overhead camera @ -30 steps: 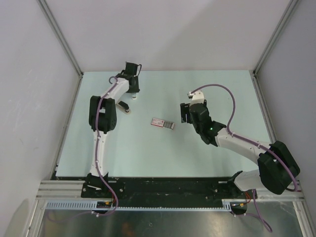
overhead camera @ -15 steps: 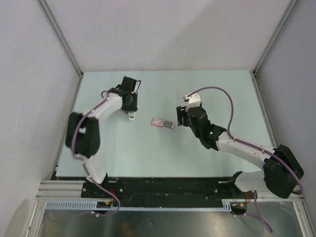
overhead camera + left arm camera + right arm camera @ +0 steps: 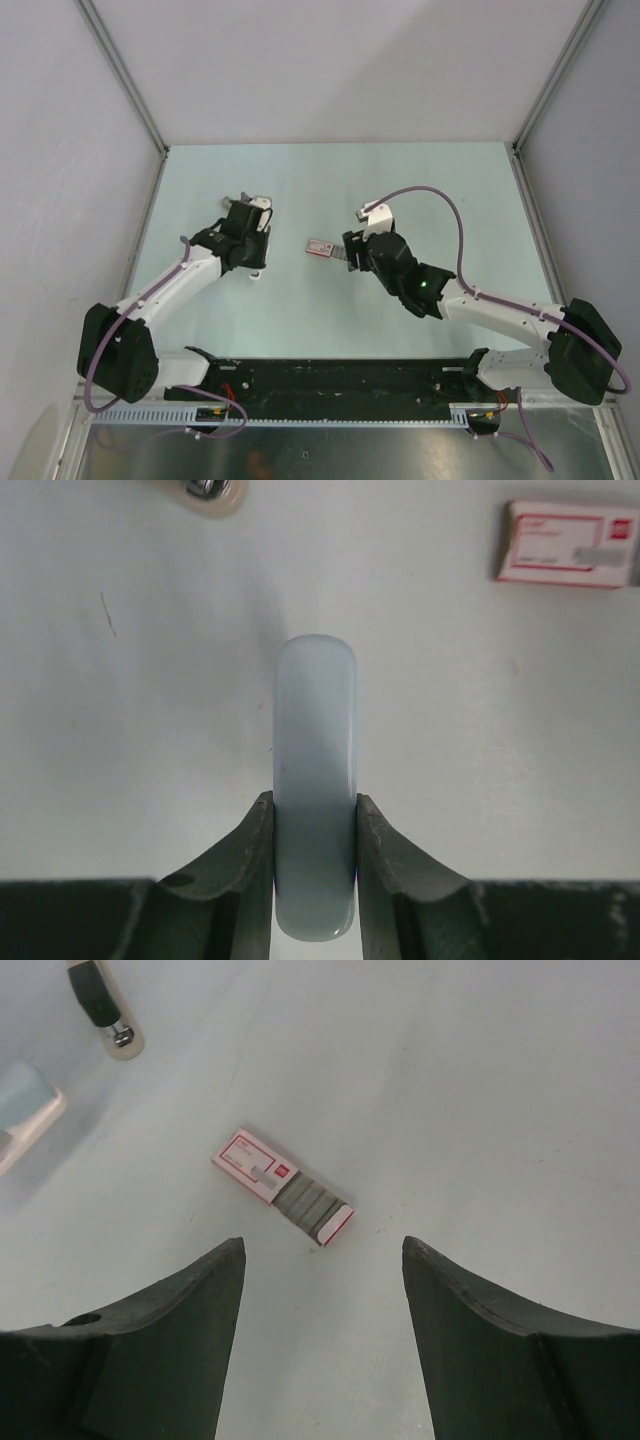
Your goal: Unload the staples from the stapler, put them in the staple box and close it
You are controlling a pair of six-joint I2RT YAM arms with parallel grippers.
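Note:
The pale grey-blue stapler (image 3: 315,740), a narrow bar with a rounded end, is clamped between my left gripper's (image 3: 314,810) fingers. In the top view the left gripper (image 3: 252,262) is left of centre, and only a white tip of the stapler (image 3: 256,272) shows. A small flat pink-red and white staple box (image 3: 280,1185) lies on the table with its tray slid out, showing grey staple strips. My right gripper (image 3: 322,1245) is open and empty just short of the box. In the top view the right gripper (image 3: 350,254) covers the box's (image 3: 320,246) right end.
A beige disc with a metal screw (image 3: 210,490) sits beyond the stapler; in the right wrist view it ends a black tapered piece (image 3: 100,1005). The staple box (image 3: 570,543) lies to the upper right of the left gripper. Grey walls and rails enclose the pale table (image 3: 450,190).
The left arm swung from the back of the table toward the front and centre, holding the stapler. The right gripper moved left up to the staple box.

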